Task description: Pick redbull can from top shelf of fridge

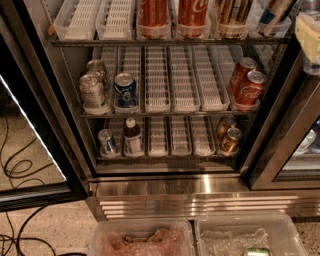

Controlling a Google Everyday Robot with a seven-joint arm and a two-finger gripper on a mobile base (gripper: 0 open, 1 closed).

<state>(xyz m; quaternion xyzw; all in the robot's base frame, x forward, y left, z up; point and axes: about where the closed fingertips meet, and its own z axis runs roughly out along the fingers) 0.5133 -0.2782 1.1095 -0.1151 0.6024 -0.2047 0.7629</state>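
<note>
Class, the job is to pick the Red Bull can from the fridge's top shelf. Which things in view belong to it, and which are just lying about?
Belongs to the job: redbull can, top shelf, fridge, gripper at the upper right edge.
Just lying about: Coca-Cola cans, dark-blue can, bottle, floor cables.

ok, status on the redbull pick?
Gripper at top right edge, beside the black-framed glass-door fridge. Slim blue-and-silver redbull can standing in rightmost lane of the top wire shelf, top cut off. Brown-gold can close on its left.
</note>
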